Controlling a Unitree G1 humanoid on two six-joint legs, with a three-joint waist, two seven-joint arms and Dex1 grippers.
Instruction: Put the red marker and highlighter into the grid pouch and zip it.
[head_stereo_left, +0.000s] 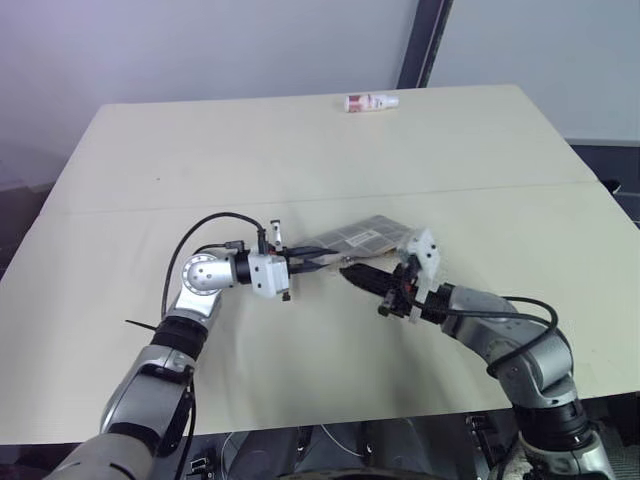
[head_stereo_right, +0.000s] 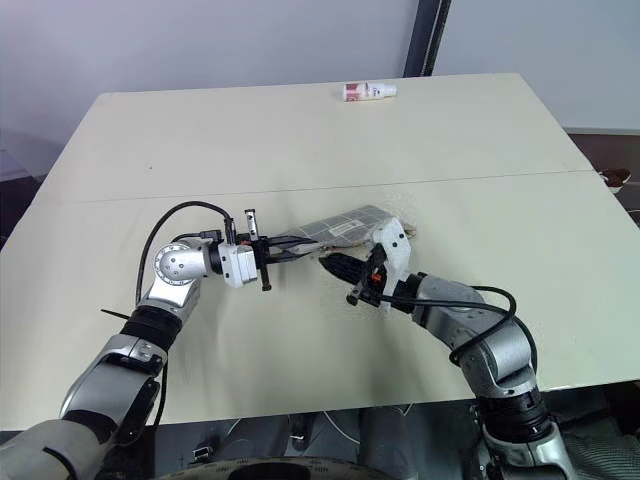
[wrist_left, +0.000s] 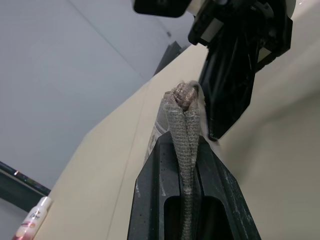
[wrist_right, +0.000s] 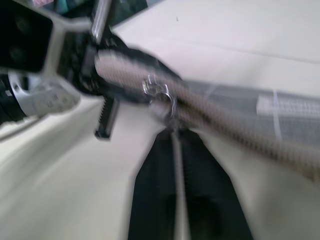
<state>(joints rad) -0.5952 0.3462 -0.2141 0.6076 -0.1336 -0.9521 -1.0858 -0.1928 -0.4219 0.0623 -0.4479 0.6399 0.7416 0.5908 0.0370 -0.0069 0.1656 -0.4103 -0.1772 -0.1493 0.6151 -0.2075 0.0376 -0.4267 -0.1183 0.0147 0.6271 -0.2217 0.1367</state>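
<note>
1. My left claw (head_stereo_left: 312, 262) is clenched on the pouch (head_stereo_left: 362, 238): in the left wrist view the grey fabric edge (wrist_left: 184, 145) runs up between its two black fingers (wrist_left: 155, 200), pinched flat.
2. My right claw (head_stereo_left: 352, 273) is clamped down too, fingers together. In the right wrist view the thin metal zipper pull (wrist_right: 174, 145) runs straight into the slit between the fingers, with the zipper ring (wrist_right: 159, 95) just past the tips, so I read it as gripping the pull.
3. The two claws point toward each other, tips close together, left one from the left and right one from the right, both about level above the table (head_stereo_left: 300, 150).
4. The pouch sits just beyond both claw tips, on the far side of them. Its near end is lifted by the left claw; the rest trails away toward the right claw's wrist, and its white label patch (head_stereo_left: 364, 238) faces up.
5. I cannot see the marker or the highlighter from here, so I cannot say where they are.
6. Whether the zipper is open or run shut along the edge, I cannot tell; the right wrist view is smeared.
7. Well beyond the claws, near the far edge of the table, a small white bottle (head_stereo_left: 371, 102) with a red label lies on its side.
8. A seam (head_stereo_left: 480, 190) crosses the table between the pouch and the bottle.
</note>
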